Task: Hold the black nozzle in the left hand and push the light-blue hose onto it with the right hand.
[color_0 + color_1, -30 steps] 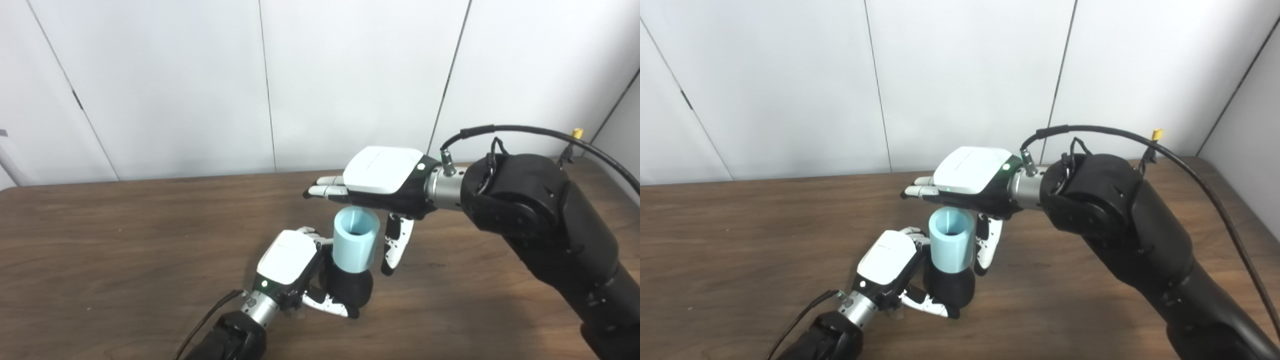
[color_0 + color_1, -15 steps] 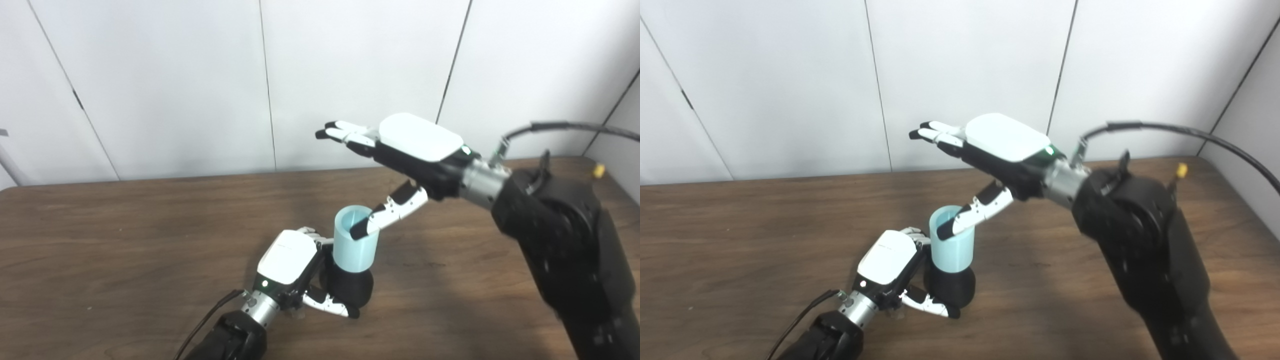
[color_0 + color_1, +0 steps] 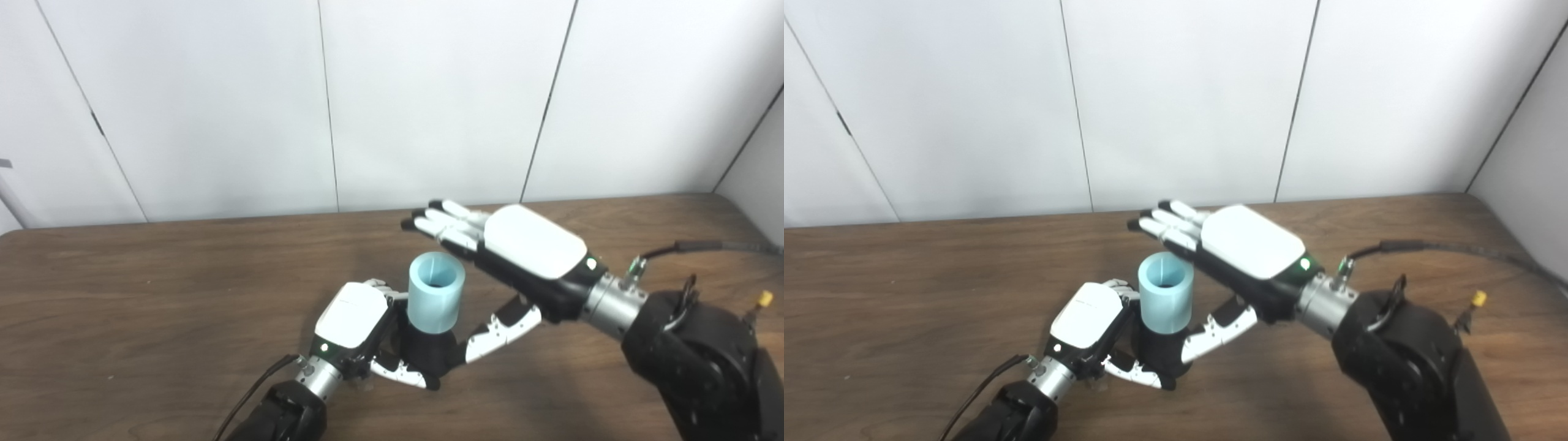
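Observation:
The black nozzle (image 3: 429, 358) stands upright on the wooden table (image 3: 153, 294), with my left hand (image 3: 358, 327) shut around its base. A short light-blue hose (image 3: 433, 292) sits on top of the nozzle, its open end facing up. My right hand (image 3: 514, 263) is open just right of the hose, fingers stretched behind its rim and thumb (image 3: 499, 331) low beside the nozzle. I cannot tell whether the thumb touches the nozzle. In the right eye view the hose (image 3: 1165, 291) and right hand (image 3: 1240, 248) stand the same way.
A white panelled wall (image 3: 429, 92) runs along the table's far edge. A black cable (image 3: 710, 247) trails from my right wrist across the table's right side, ending near a small yellow connector (image 3: 761, 299).
My right hand lifted off the hose top, rose, then came down to the hose's right side with fingers spread. The left hand, nozzle and hose stayed put.

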